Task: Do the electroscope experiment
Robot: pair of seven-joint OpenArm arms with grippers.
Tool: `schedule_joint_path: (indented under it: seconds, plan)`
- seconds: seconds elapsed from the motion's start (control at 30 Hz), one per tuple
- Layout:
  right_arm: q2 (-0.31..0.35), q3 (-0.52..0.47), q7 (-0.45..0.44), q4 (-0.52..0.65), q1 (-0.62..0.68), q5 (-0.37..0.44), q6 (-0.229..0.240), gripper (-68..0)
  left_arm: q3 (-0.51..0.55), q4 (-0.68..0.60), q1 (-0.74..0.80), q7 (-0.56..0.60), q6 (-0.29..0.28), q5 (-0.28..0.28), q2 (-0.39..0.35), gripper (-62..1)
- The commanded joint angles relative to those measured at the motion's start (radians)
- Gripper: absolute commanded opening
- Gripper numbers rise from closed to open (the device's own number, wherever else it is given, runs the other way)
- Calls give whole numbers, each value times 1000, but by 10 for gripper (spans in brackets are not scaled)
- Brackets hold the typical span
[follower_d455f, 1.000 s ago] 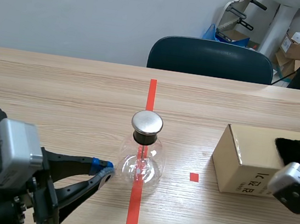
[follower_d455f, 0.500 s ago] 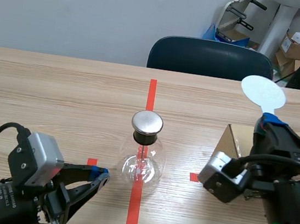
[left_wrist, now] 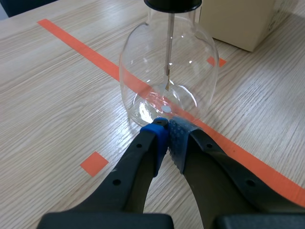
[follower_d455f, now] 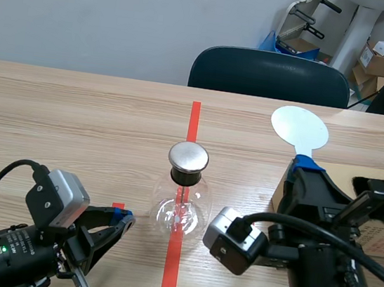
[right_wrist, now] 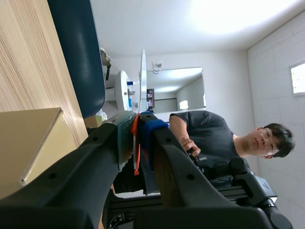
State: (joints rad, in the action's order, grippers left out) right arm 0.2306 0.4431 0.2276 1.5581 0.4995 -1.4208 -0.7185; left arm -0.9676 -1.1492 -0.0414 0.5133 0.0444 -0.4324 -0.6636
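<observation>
Electroscope: stands upright on the orange-red tape line at mid-table, a clear glass flask with black stopper, round metal cap and thin rod hanging inside. Looks light, rigid, slick and breakable; probably tips easily if nudged low on the bulb. Best taken, if at all, around the neck at the stopper, never squeezed at the thin glass wall. Left gripper closed on nothing, pads meeting, tips at the foot of the flask, touching or just short, hard to tell. Right gripper clamped on the stem of a white disc paddle, held raised near the cardboard box, apart from the cap. Paddle seems thin, stiff and light; likely needs only bringing near the cap, no force.
</observation>
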Motion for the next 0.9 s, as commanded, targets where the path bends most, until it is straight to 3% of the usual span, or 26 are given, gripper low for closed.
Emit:
schedule_joint_path:
  seconds: [0.0, 0.2, 0.27, 0.37, 0.53, 0.87]
  plan:
    - [13, 5, 18, 15, 2, -15, -13, -667, -13, 1, -12, 19, -3, -3, 15, -584]
    - [13, 42, 45, 14, -2, -33, 36, -667, -36, 61, -48, 25, -4, -42, 44, -584]
    - [13, 50, 45, 14, -2, -33, 40, -667, -43, 75, -59, 29, -5, -47, 51, -584]
    - [13, 61, 45, 14, -2, -33, 90, -667, -46, 84, -66, 42, -6, -47, 54, -584]
    - [13, 69, 43, 14, -2, -30, 129, -667, -55, 94, -83, 45, -6, -48, 54, -584]
    - [13, 69, 44, 14, -2, -30, 120, -667, -77, 111, -103, 43, -13, -47, 66, -583]
